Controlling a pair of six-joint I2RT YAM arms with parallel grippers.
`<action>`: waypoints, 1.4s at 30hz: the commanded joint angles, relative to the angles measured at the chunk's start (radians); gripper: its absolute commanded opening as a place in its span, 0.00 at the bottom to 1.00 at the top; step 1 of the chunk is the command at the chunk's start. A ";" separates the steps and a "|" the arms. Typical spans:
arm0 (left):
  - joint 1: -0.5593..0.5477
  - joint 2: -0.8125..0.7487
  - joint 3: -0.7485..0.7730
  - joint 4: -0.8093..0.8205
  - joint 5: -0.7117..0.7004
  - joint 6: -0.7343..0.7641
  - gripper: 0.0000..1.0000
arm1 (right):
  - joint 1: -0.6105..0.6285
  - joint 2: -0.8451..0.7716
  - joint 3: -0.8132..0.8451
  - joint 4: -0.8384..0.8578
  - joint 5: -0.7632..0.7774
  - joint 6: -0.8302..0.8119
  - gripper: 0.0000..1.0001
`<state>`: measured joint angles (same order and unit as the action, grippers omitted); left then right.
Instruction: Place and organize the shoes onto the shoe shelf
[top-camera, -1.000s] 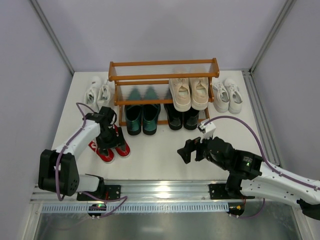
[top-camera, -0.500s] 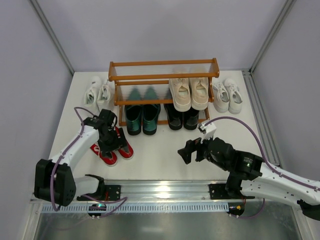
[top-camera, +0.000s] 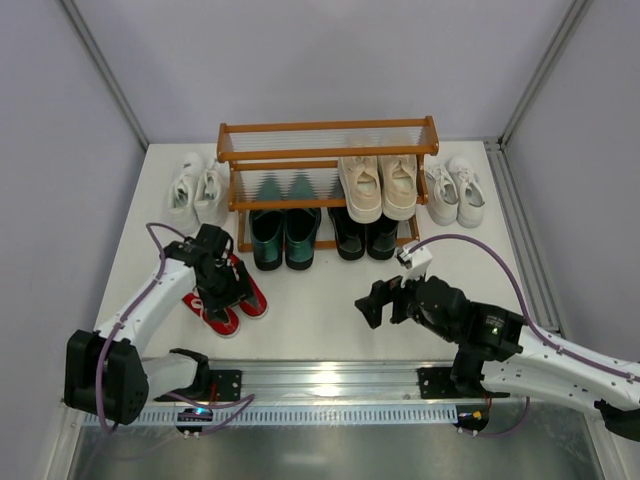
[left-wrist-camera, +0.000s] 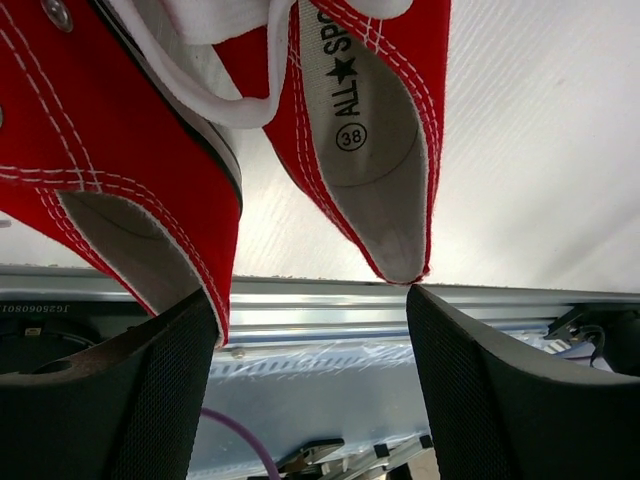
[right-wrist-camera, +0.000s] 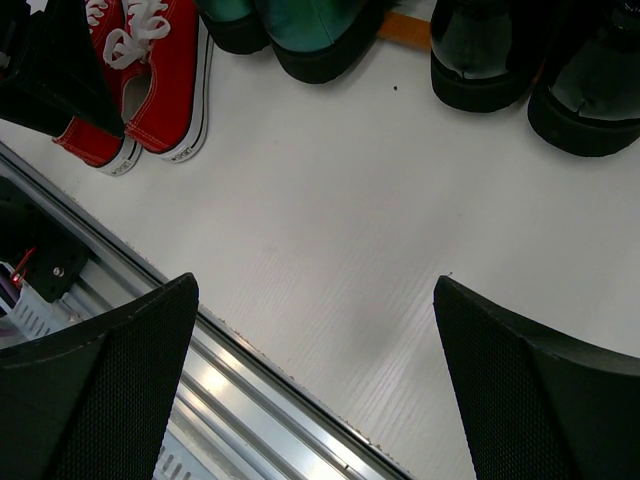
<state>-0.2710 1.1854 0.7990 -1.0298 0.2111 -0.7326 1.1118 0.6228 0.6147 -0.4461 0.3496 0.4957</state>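
Left claw (left-wrist-camera: 312, 300) sits low at the left of the overhead view, its jaws spread wide around the heels of the red sneakers (left-wrist-camera: 370, 130). Both heels lie between the fingers and seem to touch them, but I cannot tell whether they are pinched yet. The pair lies on the bench (top-camera: 320, 300) side by side, long axis slanting up the frame, with the toes toward the shelf (top-camera: 327, 128) and the heels toward the near rail. This arm is plainly the nearer one.

One white pair (top-camera: 197, 187) sits on the bench above the red pair, just left of the shelf. The shelf lies up and to the right. Its left post and the green loafers (top-camera: 285, 238) on the bottom tier are close to the sneakers' toes, so a lift probably has to come first. Black loafers (top-camera: 365, 235) sit beside the green, with beige sneakers (top-camera: 382, 187) on the middle tier above them.

Right claw (top-camera: 375, 300) hangs fully open and empty over bare bench at lower centre. Another white pair (top-camera: 454, 190) stands on the bench right of the shelf.
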 joint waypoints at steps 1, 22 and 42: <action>-0.007 -0.032 0.012 -0.035 0.034 -0.050 0.73 | 0.006 -0.017 -0.001 0.038 0.025 -0.002 1.00; -0.007 -0.026 0.082 -0.016 -0.384 -0.131 0.80 | 0.006 -0.048 -0.007 -0.003 0.035 0.012 1.00; 0.004 0.175 -0.007 0.211 -0.403 -0.068 0.36 | 0.006 -0.046 -0.004 -0.019 0.043 0.012 1.00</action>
<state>-0.2726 1.3457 0.8055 -0.8955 -0.1566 -0.8192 1.1118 0.5755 0.6067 -0.4801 0.3714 0.5007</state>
